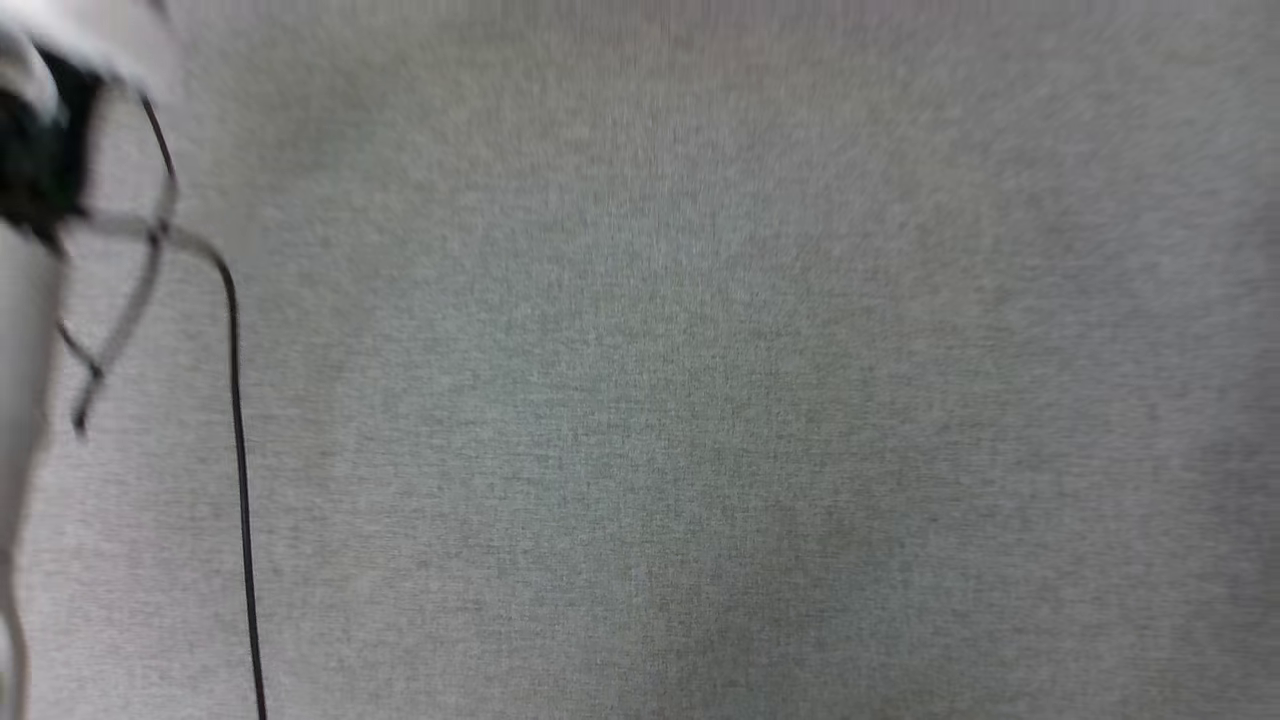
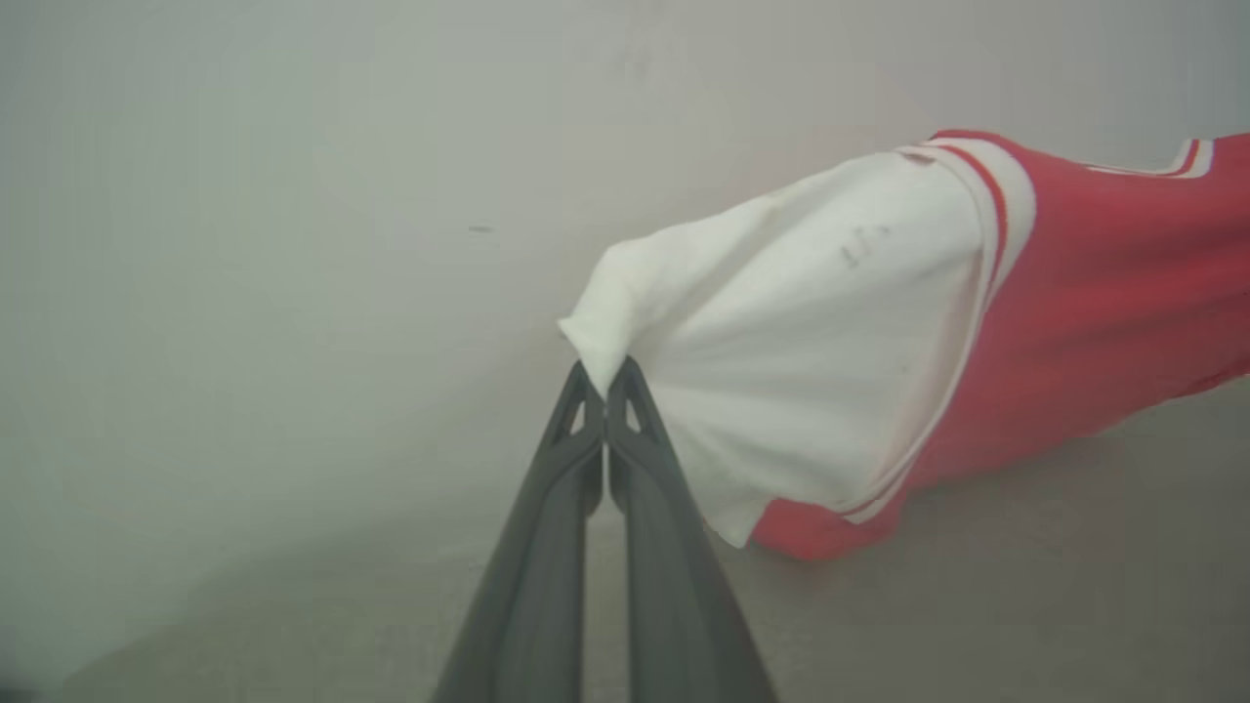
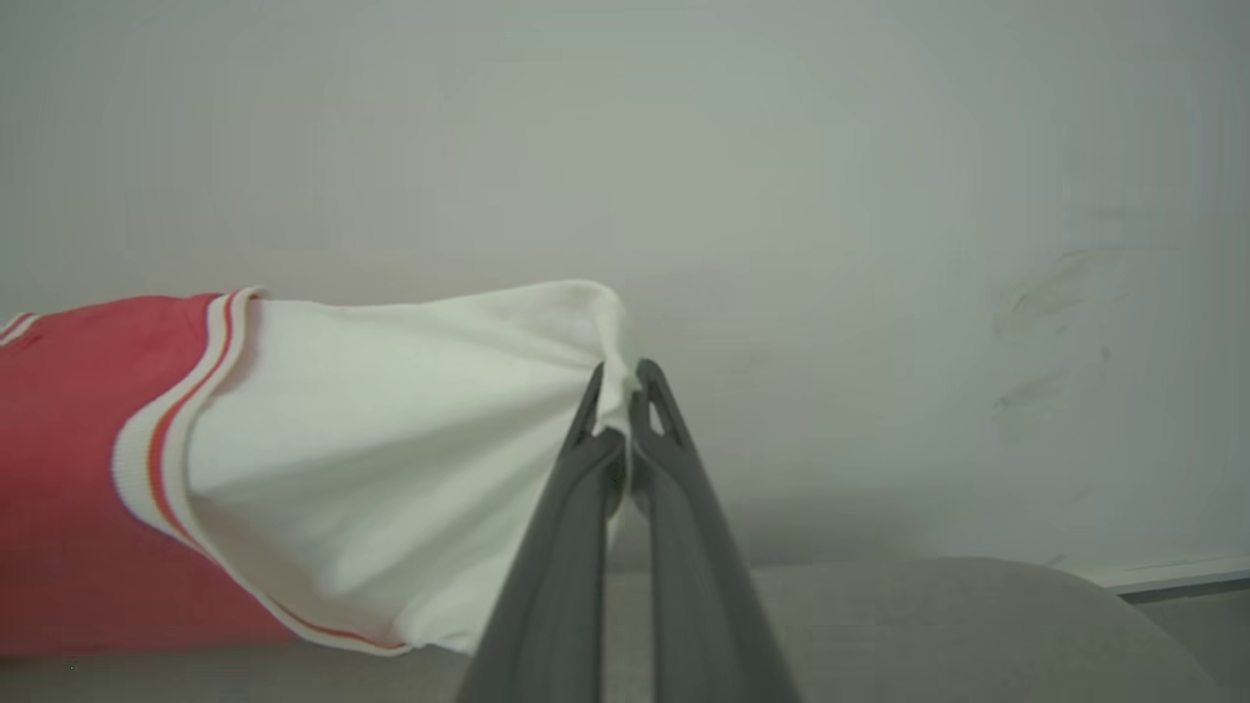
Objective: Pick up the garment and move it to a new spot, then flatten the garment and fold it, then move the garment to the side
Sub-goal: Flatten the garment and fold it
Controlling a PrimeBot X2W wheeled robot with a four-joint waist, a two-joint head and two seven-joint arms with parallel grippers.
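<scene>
Left wrist view first: the left gripper (image 2: 605,376) has its two dark fingers pinched tight together on the very tip of a white sleeve (image 2: 830,342), a firm clamp on cloth. From that pinch the garment (image 2: 1104,283) fans out toward 3 o'clock: white first, then striped trim (image 2: 991,210) at the shoulder, then red running off the frame edge. Its lowest fold drops toward the grey surface (image 2: 1025,625) at about 5 o'clock from the fingertips; touching or just clear, I can't call it.

Over to the right wrist view, and it's the mirror image. The right gripper (image 3: 617,376) is clenched on the tip of the other white sleeve (image 3: 391,420), and the shirt stretches away to 9 o'clock, red at the far edge. A pale wall (image 3: 879,195) stands behind.

The head view is blurred: grey surface, a pale forearm (image 1: 20,350) at 9 o'clock, and a black cable (image 1: 238,450) hanging just beside it.
</scene>
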